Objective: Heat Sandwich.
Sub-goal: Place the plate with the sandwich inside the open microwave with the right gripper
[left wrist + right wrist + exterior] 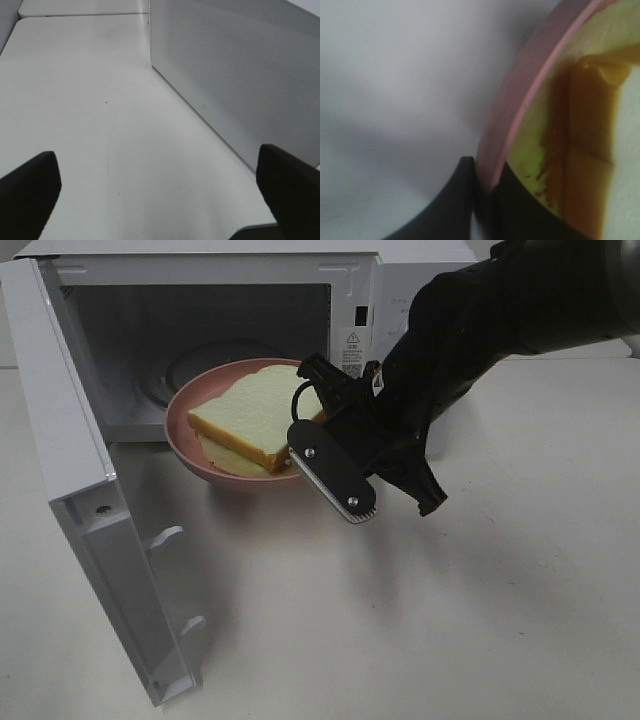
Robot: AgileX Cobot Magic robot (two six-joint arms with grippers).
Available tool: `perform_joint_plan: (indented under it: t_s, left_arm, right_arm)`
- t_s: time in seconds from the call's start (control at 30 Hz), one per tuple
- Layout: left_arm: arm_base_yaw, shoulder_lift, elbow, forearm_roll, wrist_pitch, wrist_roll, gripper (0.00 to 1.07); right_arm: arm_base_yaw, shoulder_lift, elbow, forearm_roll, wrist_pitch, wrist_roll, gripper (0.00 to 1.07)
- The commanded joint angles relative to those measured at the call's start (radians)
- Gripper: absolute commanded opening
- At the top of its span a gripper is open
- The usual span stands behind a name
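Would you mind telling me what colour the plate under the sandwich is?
Pink; the plate under the sandwich shows best in the exterior high view.

Soft even light, faint shadows, blurry right wrist close-up.

Left gripper (159, 200) is hanging over the white table (75, 100), jaws standing wide apart, only the tips of its two dark fingers (30, 195) showing and gripping nothing. A white microwave side panel (240, 75), covered in fine dots, is standing on the table beside one finger, its lower edge running off toward a seam (85, 15) between table sections. A faint curved scratch (110, 145) is showing on the surface ahead of the fingers.
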Motion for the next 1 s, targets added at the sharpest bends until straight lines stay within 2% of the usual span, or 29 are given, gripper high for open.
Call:
perform_joint_plan:
  t_s: [0.03,0.8,1.0]
  left_arm:
    - [-0.005,-0.022,0.003,0.002,-0.008,-0.001,1.00]
    - [-0.005,-0.022,0.003,0.002,-0.008,-0.001,1.00]
    - [-0.005,-0.022,0.003,0.002,-0.008,-0.001,1.00]
  right_arm:
    - [-0.001,0.008,-0.032,-0.001,-0.043,0.009,0.00]
    - [0.018,0.186,-0.248,-0.002,-0.038,0.062,0.00]
    - [0.018,0.235,-0.321,-0.041,-0.006,0.169,0.00]
